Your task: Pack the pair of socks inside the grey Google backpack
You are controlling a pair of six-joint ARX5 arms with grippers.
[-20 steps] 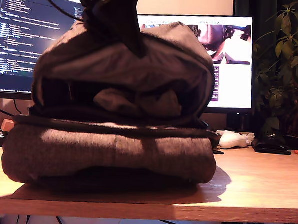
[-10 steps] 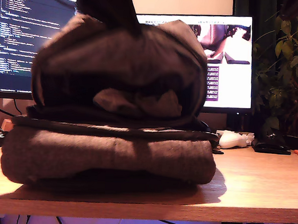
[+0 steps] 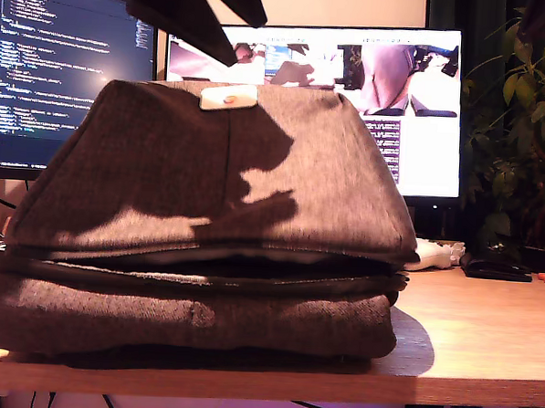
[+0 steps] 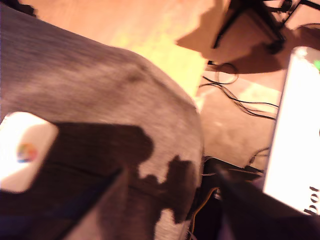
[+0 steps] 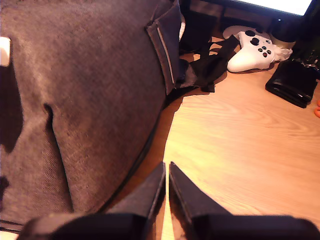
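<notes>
The light wooden surface [image 3: 466, 351] runs along the front of the exterior view. On it lies the large grey-brown woven fabric backpack [image 3: 209, 192]. Its upper panel is folded down over the lower body, and only a narrow dark slit shows between the two along the black zipper line.

The pair of small grey knit socks is not visible in any view. If it is in the bag, it is under that panel, and I cannot confirm that.

My second tool [image 5: 166, 167] hangs over bare wood just beside the bag's edge, with its fingers pressed together on nothing. My first tool [image 4: 169, 172] hovers above the top panel near the small pale rounded-rectangle patch [image 3: 228, 97]. Its fingers are spread and empty.

I judge the bag to be limp and fairly light. The rough weave should give good grip, but the panel will sag and fold instead of lifting as one piece. The firmest place to hold looks like the stitched rim beside the zipper. The socks would be soft and nearly weightless and would crush easily in a pinch.

Farther back in the second wrist view, a white game controller [image 5: 252, 50] sits near the bag. Behind that are two lit monitors [image 3: 424, 111] and a leafy green plant [image 3: 523, 135].
</notes>
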